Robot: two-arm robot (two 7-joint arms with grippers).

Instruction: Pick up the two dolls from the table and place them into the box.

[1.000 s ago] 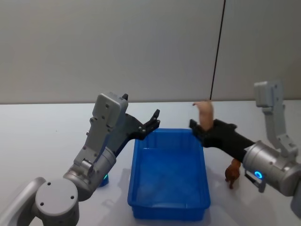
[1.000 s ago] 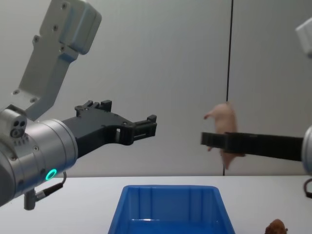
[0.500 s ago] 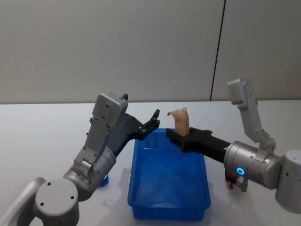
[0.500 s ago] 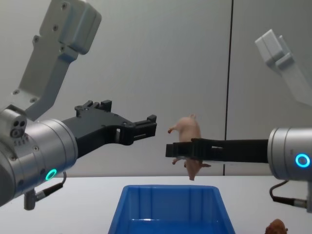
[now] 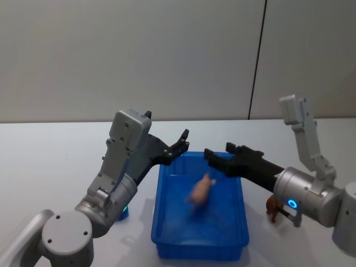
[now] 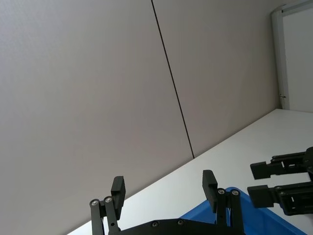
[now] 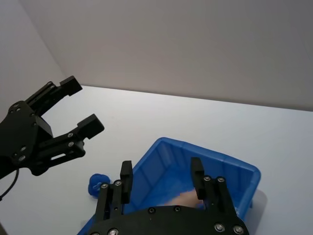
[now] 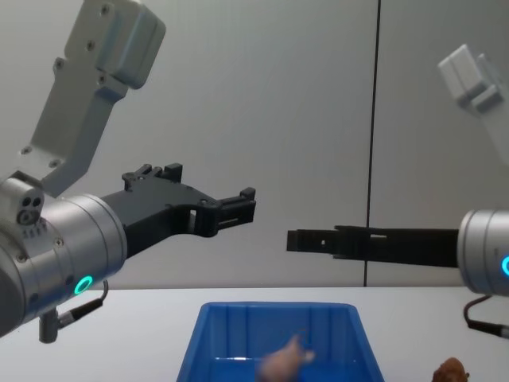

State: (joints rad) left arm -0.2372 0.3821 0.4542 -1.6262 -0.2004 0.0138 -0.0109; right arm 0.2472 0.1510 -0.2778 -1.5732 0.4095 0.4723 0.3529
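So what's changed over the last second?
The right tool swung the pig leftward to above the bin, then opened and let it go; the pig is now down in the bin. The left tool stayed open by the bin's far left corner; the brown doll stayed on the table right of the bin.

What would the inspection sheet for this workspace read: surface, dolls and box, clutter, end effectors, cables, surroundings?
Surface: white table.
Job's things: blue box mid-table; pink pig inside it, blurred; brown doll on the table right of the box.
Clutter: small blue object left of the box.
End effectors: left end effector open, by the box's far left corner; right end effector open, empty, above its far end.
Cables: short black cable under the left arm.
Surroundings: grey wall, dark vertical seam.
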